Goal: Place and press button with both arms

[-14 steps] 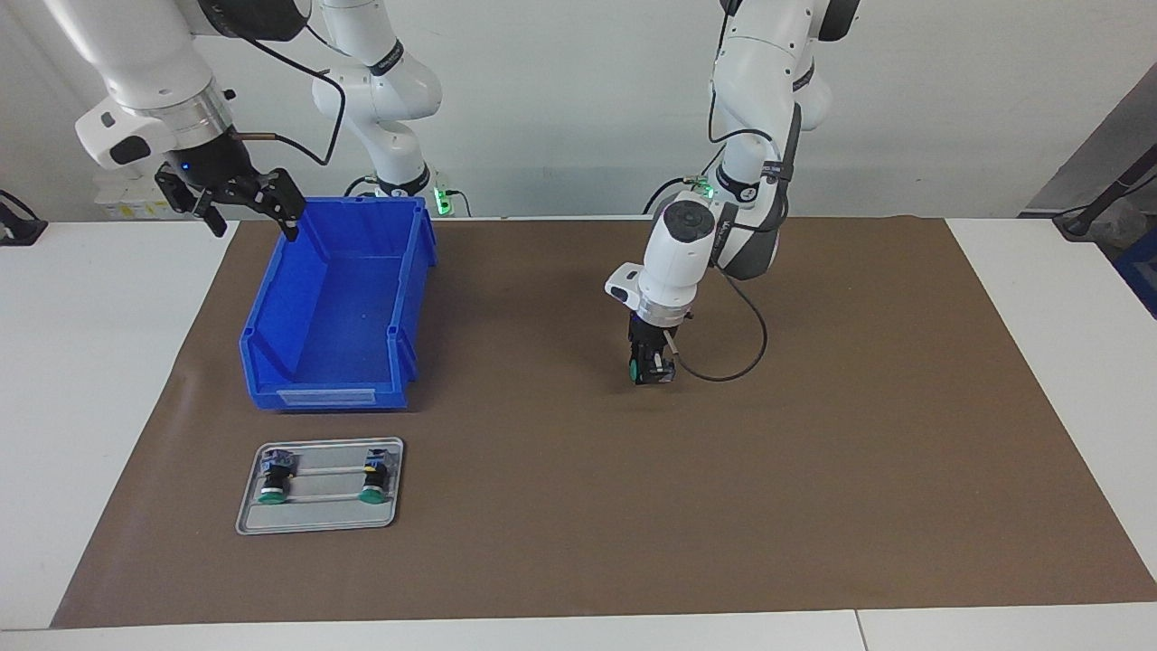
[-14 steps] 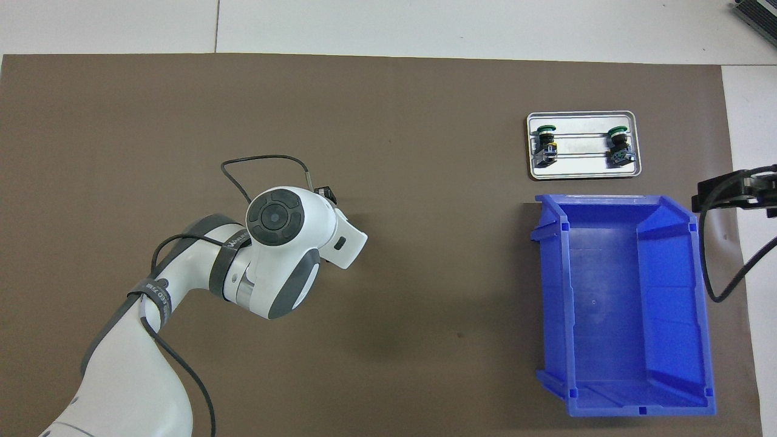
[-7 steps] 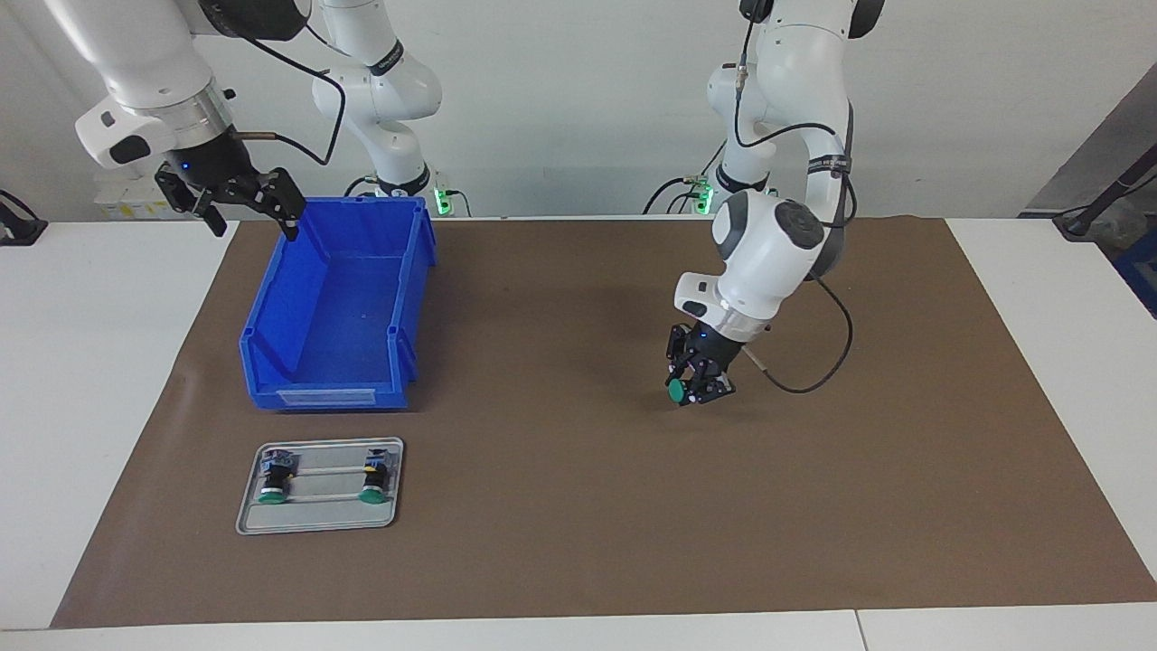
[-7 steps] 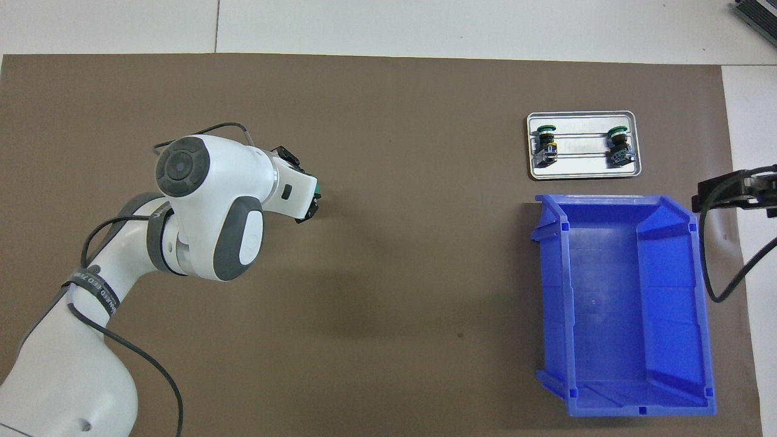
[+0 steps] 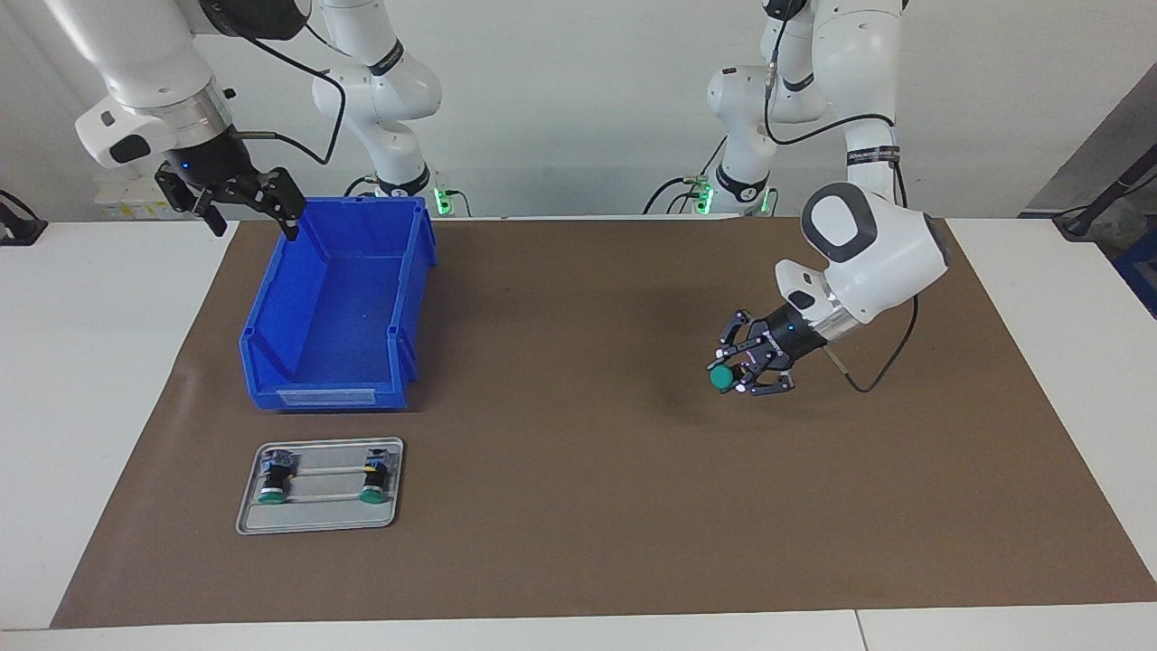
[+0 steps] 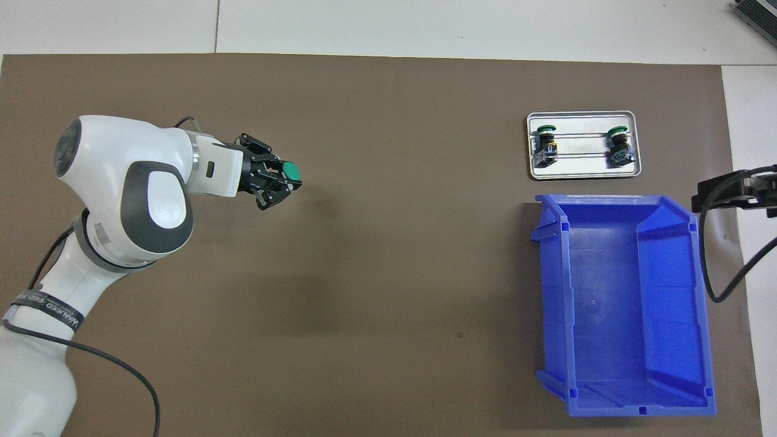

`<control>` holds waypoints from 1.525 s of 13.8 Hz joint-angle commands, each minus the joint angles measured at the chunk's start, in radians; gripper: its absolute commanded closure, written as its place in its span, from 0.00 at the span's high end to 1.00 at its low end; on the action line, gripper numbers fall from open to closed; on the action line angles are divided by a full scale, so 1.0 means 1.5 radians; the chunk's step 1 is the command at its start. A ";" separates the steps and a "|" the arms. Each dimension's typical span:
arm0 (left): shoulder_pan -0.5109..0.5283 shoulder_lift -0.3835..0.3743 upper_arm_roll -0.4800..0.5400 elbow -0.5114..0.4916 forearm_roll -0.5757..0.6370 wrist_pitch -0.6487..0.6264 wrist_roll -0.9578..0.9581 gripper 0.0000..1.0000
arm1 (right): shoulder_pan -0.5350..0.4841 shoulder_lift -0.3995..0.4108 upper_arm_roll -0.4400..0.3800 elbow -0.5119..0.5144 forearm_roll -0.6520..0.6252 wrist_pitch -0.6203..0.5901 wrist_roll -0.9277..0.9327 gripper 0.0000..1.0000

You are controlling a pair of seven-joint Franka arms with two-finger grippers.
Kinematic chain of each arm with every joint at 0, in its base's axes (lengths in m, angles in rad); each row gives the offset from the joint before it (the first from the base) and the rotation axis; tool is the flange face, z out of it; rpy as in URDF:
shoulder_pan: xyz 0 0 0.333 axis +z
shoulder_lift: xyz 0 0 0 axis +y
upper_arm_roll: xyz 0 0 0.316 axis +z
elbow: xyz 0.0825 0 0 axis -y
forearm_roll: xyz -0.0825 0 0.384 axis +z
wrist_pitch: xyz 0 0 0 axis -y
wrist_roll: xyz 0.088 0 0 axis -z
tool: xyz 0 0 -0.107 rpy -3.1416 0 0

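One button (image 5: 720, 378) clamped in my left pincer (image 5: 739, 371), axis tilted, green cap twd blue bin (image 5: 339, 307). Right pincer (image 5: 237, 201) spread, empty, waits over bin's rim; tray (image 5: 318, 520) w/ 2 more.

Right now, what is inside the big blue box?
Nothing shows inside the blue bin; its floor looks bare in both views. The right gripper waits open over its rim; the left gripper holds a button elsewhere.

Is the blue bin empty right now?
Yes. In the overhead view the bin shows only bare blue floor; one button is in the left gripper, two sit on the tray.
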 commanded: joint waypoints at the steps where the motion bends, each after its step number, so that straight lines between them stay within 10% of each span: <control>1: 0.024 -0.037 -0.006 -0.054 -0.068 -0.015 0.067 0.18 | -0.002 -0.018 0.004 -0.027 -0.001 0.037 -0.002 1.00; 9: 0.038 -0.104 -0.003 -0.226 -0.282 -0.014 0.302 0.17 | -0.002 -0.020 0.004 -0.033 -0.001 0.041 -0.035 1.00; 21: 0.065 -0.058 -0.003 -0.346 -0.544 -0.223 0.608 0.28 | -0.002 -0.022 0.004 -0.035 -0.001 0.037 -0.033 1.00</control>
